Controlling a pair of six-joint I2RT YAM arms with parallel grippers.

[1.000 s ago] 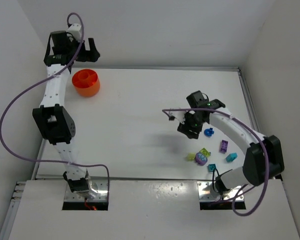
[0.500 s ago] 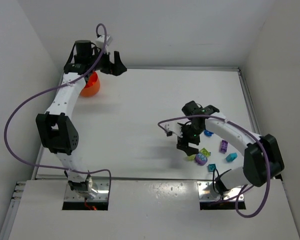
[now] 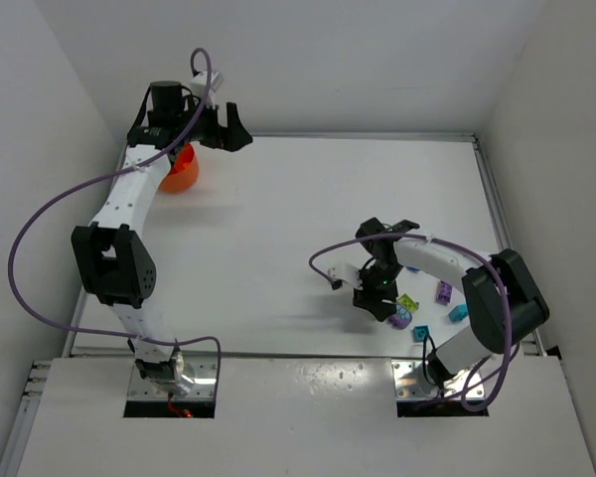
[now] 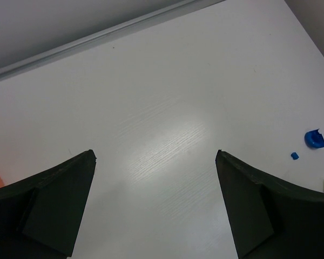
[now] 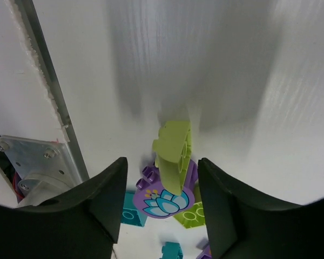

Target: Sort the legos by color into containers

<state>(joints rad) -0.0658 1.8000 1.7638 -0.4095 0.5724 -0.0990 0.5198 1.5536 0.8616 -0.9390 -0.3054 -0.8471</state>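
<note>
Top cam overhead, whole table (image 3: 278,229); R wrist cam close; share legos (image 5: 171,154).

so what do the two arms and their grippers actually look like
Both arms are white links with black joint housings: left arm, right arm. A thin purple cable loops alongside each. The left gripper and right gripper have broad matte black fingers. Each base sits on a bare metal plate.

My black right hand (image 5: 162,162) frames a lime green plastic brick (image 5: 173,148) and a purple round plastic tile (image 5: 164,200) printed with a white-and-blue flower. Elsewhere: teal plastic bricks (image 5: 130,215), a blue plastic bit (image 4: 314,139), a small round orange plastic bowl (image 3: 184,171), and a white, faintly wood-grained tabletop (image 4: 167,108).
</note>
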